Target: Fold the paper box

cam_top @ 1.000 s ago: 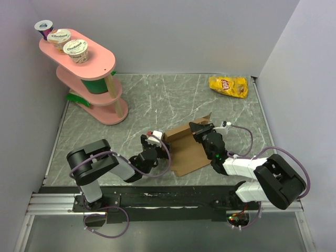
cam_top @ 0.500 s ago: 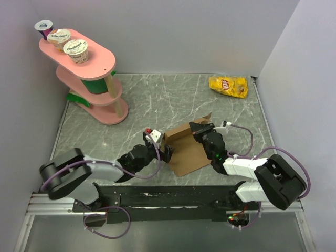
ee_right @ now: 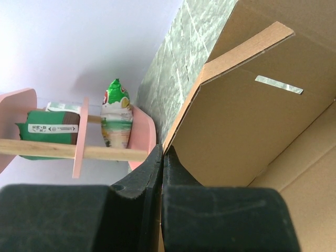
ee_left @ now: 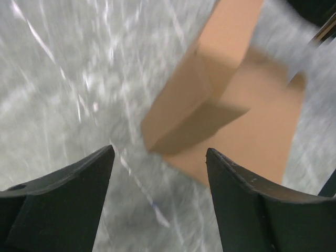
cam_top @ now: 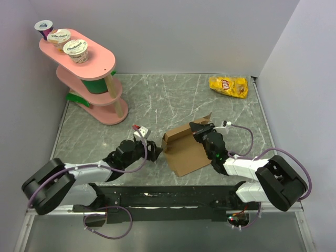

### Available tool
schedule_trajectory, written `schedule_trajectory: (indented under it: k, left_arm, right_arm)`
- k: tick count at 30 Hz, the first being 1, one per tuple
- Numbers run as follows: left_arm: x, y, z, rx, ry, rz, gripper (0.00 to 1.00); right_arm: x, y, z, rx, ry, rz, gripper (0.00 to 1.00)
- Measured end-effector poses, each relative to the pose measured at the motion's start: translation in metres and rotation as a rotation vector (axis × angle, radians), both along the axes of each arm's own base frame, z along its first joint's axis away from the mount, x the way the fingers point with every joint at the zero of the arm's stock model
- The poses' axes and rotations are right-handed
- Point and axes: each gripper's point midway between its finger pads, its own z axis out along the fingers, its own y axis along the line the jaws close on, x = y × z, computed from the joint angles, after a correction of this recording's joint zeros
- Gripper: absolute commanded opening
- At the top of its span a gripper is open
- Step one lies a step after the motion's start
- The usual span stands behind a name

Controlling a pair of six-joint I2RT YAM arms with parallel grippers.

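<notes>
The paper box is brown cardboard, partly folded, lying mid-table with its back wall raised. My right gripper is shut on the top edge of that raised wall. In the right wrist view the fingertips pinch the panel's edge, and the paper box fills the right side. My left gripper sits low, just left of the box's left corner, open and holding nothing. The left wrist view is blurred: the left gripper stands over bare table, with the paper box just ahead of it.
A pink tiered shelf with yogurt cups stands at the back left. Its edge and a green-white pouch show in the right wrist view. A yellow chip bag lies at the back right. Walls close three sides.
My left arm has swung a little higher and to the left, drawing its gripper back from the box's left corner, jaws a little narrower. The right gripper and the box have stayed put.
</notes>
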Motion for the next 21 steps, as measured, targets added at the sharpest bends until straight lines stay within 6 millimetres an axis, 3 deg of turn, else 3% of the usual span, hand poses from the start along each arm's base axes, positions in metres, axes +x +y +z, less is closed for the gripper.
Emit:
schedule_trajectory:
  k: [3, 6, 16, 21]
  left_arm:
    - [-0.002, 0.001, -0.028, 0.064, 0.069, -0.004, 0.70]
    - [0.002, -0.002, -0.040, 0.094, 0.095, 0.001, 0.66]
    - [0.024, -0.025, -0.041, 0.085, 0.077, -0.001, 0.53]
    - [0.028, -0.029, -0.040, 0.076, 0.075, 0.002, 0.54]
  right_arm:
    - [0.000, 0.000, 0.000, 0.001, -0.001, 0.001, 0.00]
    - [0.000, 0.000, 0.000, 0.000, -0.001, 0.002, 0.00]
    - [0.001, -0.001, 0.000, -0.003, -0.002, -0.007, 0.00]
    - [0.002, -0.003, 0.000, -0.006, -0.004, -0.015, 0.00]
